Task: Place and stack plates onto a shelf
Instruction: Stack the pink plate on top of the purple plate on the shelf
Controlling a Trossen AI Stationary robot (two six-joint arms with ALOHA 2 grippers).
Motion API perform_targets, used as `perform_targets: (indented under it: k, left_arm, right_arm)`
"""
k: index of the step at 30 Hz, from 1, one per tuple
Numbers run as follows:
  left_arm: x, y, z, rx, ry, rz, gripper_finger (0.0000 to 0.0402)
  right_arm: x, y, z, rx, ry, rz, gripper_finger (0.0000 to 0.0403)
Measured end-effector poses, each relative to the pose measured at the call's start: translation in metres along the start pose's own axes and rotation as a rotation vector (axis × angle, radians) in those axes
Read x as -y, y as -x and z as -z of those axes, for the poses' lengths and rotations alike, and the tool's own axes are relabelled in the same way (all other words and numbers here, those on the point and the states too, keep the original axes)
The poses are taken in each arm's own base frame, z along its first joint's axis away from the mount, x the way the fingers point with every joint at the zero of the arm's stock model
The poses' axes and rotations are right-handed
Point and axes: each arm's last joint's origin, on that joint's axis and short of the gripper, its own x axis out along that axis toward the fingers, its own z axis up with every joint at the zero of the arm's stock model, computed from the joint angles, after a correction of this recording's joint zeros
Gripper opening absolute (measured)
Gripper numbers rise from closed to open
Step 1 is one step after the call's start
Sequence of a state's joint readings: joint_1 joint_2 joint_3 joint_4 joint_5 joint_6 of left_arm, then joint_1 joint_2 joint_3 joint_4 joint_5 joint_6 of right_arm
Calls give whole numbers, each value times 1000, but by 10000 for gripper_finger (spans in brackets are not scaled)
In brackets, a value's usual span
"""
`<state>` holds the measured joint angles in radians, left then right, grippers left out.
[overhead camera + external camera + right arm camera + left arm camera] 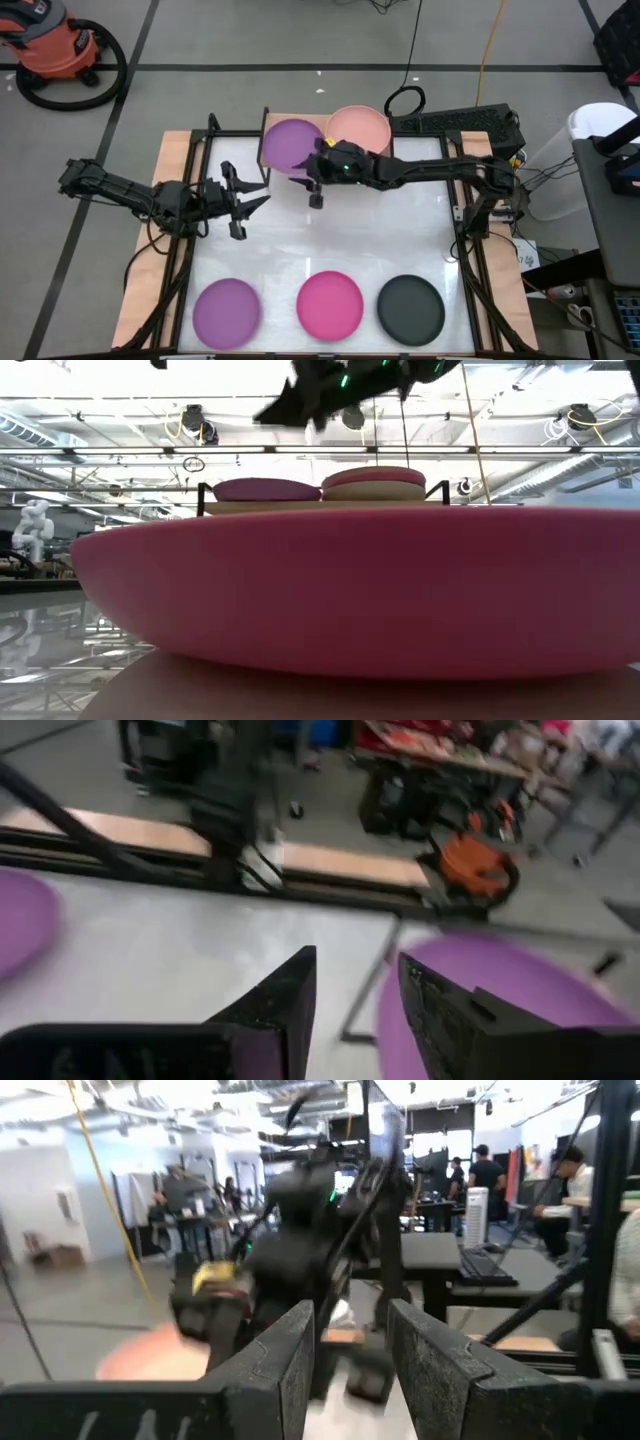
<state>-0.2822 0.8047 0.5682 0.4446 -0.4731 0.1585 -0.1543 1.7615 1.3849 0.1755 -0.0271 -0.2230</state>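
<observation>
Just beside the purple plate [291,146] on the shelf [267,150], the right pincer [315,194] hangs parted, empty.

High view: even, bright overhead light; the white bench [330,235] shows soft glare at its centre, and both arms cast only faint, short shadows. Focus is sharp across the frame.

Low view: strong backlight from ceiling fixtures in the upper half of the frame; the magenta plate [350,595] filling the lower half lies too close to the lens and is soft at its edges, while the shelf [320,506] behind it is reasonably crisp.

Left wrist view: heavy motion blur over the centre; bright ceiling lights wash out the upper left.

Right wrist view: moderate blur throughout, strongest toward the upper right; the purple plate [520,985] has smeared edges.
</observation>
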Motion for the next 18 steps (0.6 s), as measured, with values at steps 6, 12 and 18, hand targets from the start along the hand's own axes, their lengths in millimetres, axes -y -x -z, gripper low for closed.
perform_targets:
  k: [6, 12, 18]
  left_arm:
    - [6, 2, 5, -57, 100, 39, 136]
    - [22, -7, 23, -151, 100, 140, 136]
    - [51, -33, 42, -383, 33, 290, 136]
  right_arm:
    - [-41, 53, -44, 18, 114, -63, 120]
    - [-80, 111, -66, 5, 134, -69, 117]
    - [-122, 150, -54, 51, 83, -195, 117]
